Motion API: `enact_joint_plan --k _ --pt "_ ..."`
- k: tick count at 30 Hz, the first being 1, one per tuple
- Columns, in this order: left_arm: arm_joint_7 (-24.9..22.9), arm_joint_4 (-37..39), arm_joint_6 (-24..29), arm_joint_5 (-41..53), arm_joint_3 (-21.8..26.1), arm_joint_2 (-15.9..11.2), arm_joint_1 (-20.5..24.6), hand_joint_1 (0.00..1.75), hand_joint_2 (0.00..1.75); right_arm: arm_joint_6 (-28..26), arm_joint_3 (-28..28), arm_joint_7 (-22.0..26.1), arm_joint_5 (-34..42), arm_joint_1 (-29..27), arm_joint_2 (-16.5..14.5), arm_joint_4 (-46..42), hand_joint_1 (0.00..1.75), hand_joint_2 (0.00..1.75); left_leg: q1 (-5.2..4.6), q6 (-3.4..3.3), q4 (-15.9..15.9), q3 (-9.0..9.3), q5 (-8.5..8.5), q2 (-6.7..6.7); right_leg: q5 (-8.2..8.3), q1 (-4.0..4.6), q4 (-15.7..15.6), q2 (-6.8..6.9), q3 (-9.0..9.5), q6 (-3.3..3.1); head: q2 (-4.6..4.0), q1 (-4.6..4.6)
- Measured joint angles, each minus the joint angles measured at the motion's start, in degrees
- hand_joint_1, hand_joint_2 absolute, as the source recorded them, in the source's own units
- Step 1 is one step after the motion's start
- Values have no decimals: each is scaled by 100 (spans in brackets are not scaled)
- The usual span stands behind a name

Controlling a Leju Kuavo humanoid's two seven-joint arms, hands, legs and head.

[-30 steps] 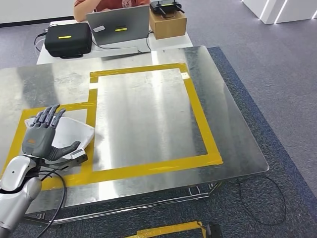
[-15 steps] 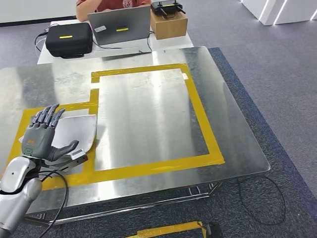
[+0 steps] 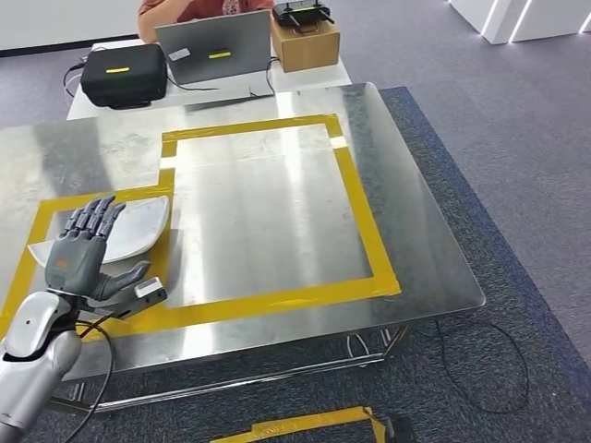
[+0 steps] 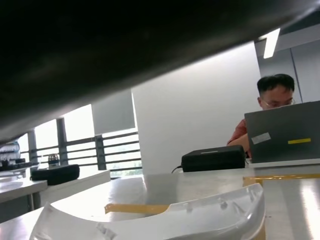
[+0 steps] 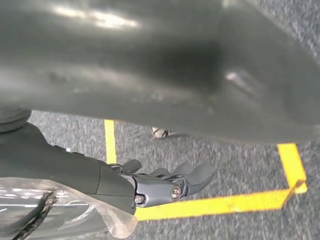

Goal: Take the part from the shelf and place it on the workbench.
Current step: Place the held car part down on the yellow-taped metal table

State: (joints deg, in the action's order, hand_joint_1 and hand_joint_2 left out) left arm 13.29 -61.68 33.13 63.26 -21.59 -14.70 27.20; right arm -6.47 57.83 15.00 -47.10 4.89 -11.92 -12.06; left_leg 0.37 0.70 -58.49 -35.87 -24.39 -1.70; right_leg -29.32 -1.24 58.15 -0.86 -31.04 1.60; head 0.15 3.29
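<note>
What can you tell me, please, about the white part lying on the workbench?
The white part is a thin, curved panel, plastic by its look, glossy, with a raised rim and small tabs along its edge in the left wrist view. It lies flat on the metal workbench, inside the smaller yellow tape outline at the left, one corner reaching onto the tape. The left hand hovers over its near edge, fingers spread; whether it touches the part cannot be told.

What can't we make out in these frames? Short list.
- White curved plastic part: its near edge, head view, hidden behind the left hand; contact unclear.
- Same part, left wrist view: cut off by the picture edge.
- Right hand: right wrist view, under a close, blurred part of the robot, fingers extended over the carpet.
</note>
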Motion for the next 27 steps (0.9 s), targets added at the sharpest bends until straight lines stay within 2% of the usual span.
enact_joint_plan --k 1,2,4,5,6,7,8,10,11,12,14,15,16,17,19,20,21,22,23,24,25,26,27 --pt "0 0 -8 -12 0 -4 0 0 0 0 1 -5 1 0 0 0 0 0 8 27 -135 -54 -139 25 38 -5 -7 18 -36 -59 0 -10" --pt "0 0 -14 -25 0 -7 0 0 0 0 1 -10 1 0 0 1 0 0 15 52 -391 -143 -359 56 79 -10 -13 40 -81 -114 0 -20" --pt "0 0 -23 -37 -1 -7 -7 0 0 0 2 -14 2 -7 1 1 0 0 22 91 -1138 -360 -857 100 153 7 -9 74 -181 -167 0 -37" --pt "0 0 -25 -38 -1 -5 -14 0 0 0 2 -16 2 -9 1 2 0 0 24 98 -1446 -422 -1003 107 191 16 -6 90 -235 -176 0 -37" --pt "0 0 -27 -38 -1 -4 -20 0 0 0 3 -17 2 -10 1 2 0 0 23 95 -1583 -404 -1033 109 230 26 -5 103 -287 -177 0 -38" --pt "0 0 -29 -39 -1 -4 -23 0 0 0 3 -18 2 -9 1 2 0 0 22 80 -1514 -288 -959 110 269 36 -4 113 -336 -175 0 -36" --pt "0 0 -31 -40 -1 -3 -23 0 0 0 3 -19 2 -7 1 2 0 0 17 51 -1228 -65 -812 112 307 47 -3 119 -378 -171 0 -37" --pt "0 -1 -33 -48 1 -4 -12 0 0 0 3 -23 -1 -2 -1 2 0 0 -9 -34 -399 489 -590 124 377 66 -1 128 -441 -147 0 -34" --pt "0 -3 -34 -54 1 -5 -4 0 0 0 3 -26 -3 -1 -1 2 0 0 -28 -69 -68 690 -556 131 415 71 -2 131 -463 -120 0 -32" --pt "0 -5 -35 -60 2 -7 2 0 0 1 3 -29 -4 -1 -2 2 0 0 -48 -95 120 790 -564 136 452 70 -6 135 -478 -87 0 -32" --pt "0 -9 -44 -77 2 -9 4 0 0 3 3 -42 -4 -7 -2 2 0 0 -64 -137 225 789 -526 140 532 62 -35 140 -495 -4 0 -32" --pt "0 -10 -54 -86 2 -6 7 0 0 5 4 -47 -5 -9 -1 2 0 0 -57 -166 253 762 -467 148 511 57 -27 133 -519 32 0 -31" --pt "0 -11 -66 -94 2 1 10 0 0 7 5 -53 -6 -9 -1 2 0 0 -45 -202 278 724 -398 156 401 57 50 124 -572 63 0 -23" --pt "0 -12 -75 -99 2 8 11 0 0 8 7 -56 -8 -9 0 2 0 0 -30 -235 304 671 -326 165 198 58 237 114 -655 86 0 -15" --pt "0 -13 -87 -104 2 22 -4 0 0 9 7 -61 -13 -7 1 2 0 0 -34 -280 300 520 -208 171 -334 56 921 101 -876 118 0 -1" --pt "0 -13 -87 -107 2 25 -19 0 0 8 8 -62 -15 -8 2 2 0 0 -38 -284 291 434 -150 171 -499 56 1278 99 -955 132 0 1" --pt "0 -13 -86 -111 2 28 -33 0 0 8 8 -63 -17 -8 5 2 0 0 -41 -283 278 347 -92 171 -538 56 1509 99 -968 142 0 0" --pt "0 -13 -84 -115 2 30 -45 0 0 7 9 -65 -19 -8 9 2 0 0 -42 -274 258 261 -40 170 -461 57 1555 99 -892 148 0 2" --pt "0 -13 -82 -122 2 30 -53 0 0 7 11 -67 -21 -6 14 2 0 0 -42 -262 233 179 5 168 -305 56 1375 98 -706 143 0 2" --pt "0 -13 -79 -132 4 31 -59 0 0 7 12 -70 -24 -3 20 1 0 0 -42 -246 203 108 44 165 -161 56 1027 95 -434 133 0 3" --pt "0 -13 -76 -141 7 30 -61 0 0 7 13 -73 -27 2 26 1 0 0 -50 -224 168 41 76 161 -103 61 601 86 -120 118 0 4" --pt "0 -13 -72 -150 13 28 -63 0 0 6 14 -75 -31 7 31 0 0 0 -59 -197 136 -12 111 158 -107 63 224 76 137 99 0 1" --pt "0 -13 -67 -156 19 27 -64 0 0 5 15 -76 -35 10 35 -1 0 0 -66 -168 114 -47 150 157 -146 67 -32 66 290 79 0 0"
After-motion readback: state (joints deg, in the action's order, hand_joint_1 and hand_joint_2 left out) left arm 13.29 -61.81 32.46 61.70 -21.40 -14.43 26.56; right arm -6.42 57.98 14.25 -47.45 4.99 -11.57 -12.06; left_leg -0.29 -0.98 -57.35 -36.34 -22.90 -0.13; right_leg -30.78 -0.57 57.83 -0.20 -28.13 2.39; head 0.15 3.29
